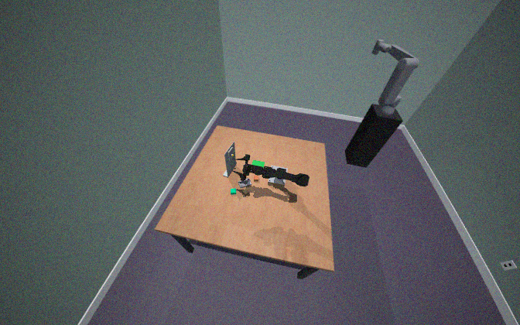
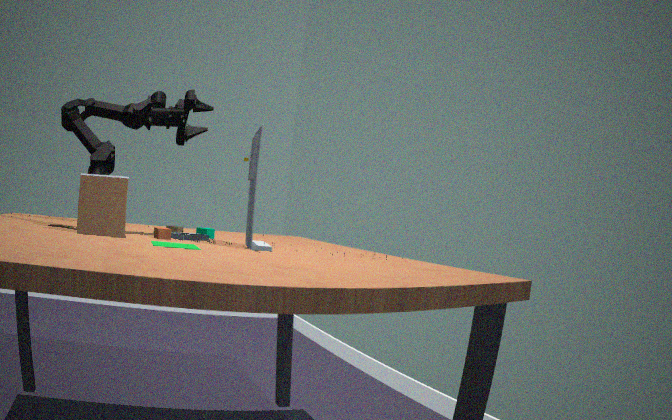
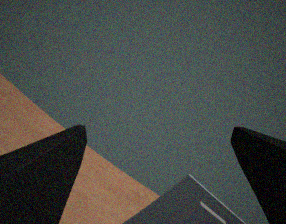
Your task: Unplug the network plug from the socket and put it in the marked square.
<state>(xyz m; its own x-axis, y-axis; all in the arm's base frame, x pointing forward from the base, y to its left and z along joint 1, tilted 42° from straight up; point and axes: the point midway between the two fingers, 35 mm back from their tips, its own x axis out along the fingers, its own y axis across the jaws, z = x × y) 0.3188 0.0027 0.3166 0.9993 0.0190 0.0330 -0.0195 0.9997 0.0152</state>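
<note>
The upright grey panel (image 1: 230,163) (image 2: 251,208) (image 3: 176,204) stands on the table; only its top corner shows in the wrist view. A small yellow-orange piece, seemingly the plug (image 1: 232,155) (image 2: 245,159), sticks out of the panel's face on the arm's side. Its tab and the socket are too small to make out. My gripper (image 1: 236,165) (image 2: 210,118) (image 3: 161,134) is open and empty. It hangs in the air short of the panel and higher than the plug, fingers pointing toward the panel side. The bright green marked square (image 1: 258,163) (image 2: 175,245) lies flat on the table, nothing visible on it.
An orange block (image 1: 256,178) (image 2: 161,233), a teal block (image 1: 233,191) (image 2: 205,232) and a low grey object (image 1: 244,183) (image 2: 190,236) lie near the square. My arm stands on a box-like base (image 2: 102,206). A grey arm (image 1: 393,82) stands on a black pedestal (image 1: 371,137) beyond the table.
</note>
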